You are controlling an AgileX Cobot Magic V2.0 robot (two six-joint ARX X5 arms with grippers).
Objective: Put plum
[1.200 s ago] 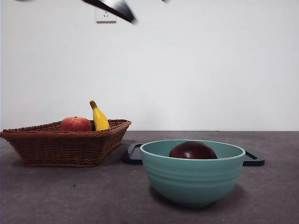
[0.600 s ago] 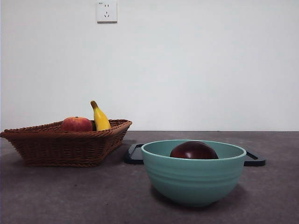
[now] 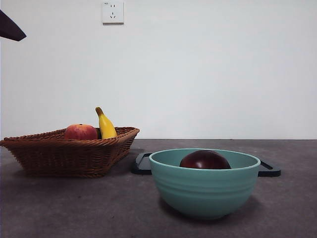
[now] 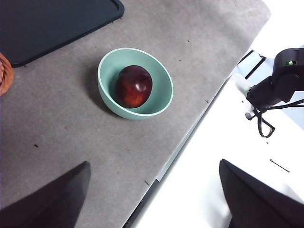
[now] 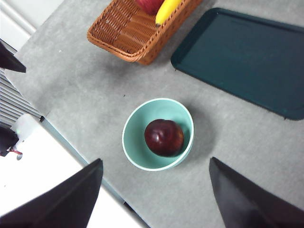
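The plum is dark maroon and glossy, and it lies inside a teal bowl at the front of the table. From above, the left wrist view shows the plum in the bowl, and so does the right wrist view, with the plum in the bowl. My left gripper hangs high above the table's edge, open and holding nothing. High up and off to the side of the bowl, my right gripper is also open and holds nothing. Only a black arm tip shows in the front view.
A wicker basket at the left holds a red-orange fruit and a banana. A dark tray lies flat behind the bowl. The other arm's base stands past the table edge.
A second ago a dark arm crossed the top middle of the front view. It then left the view, and now only a black tip shows at the top left corner. The plum and bowl have not moved.
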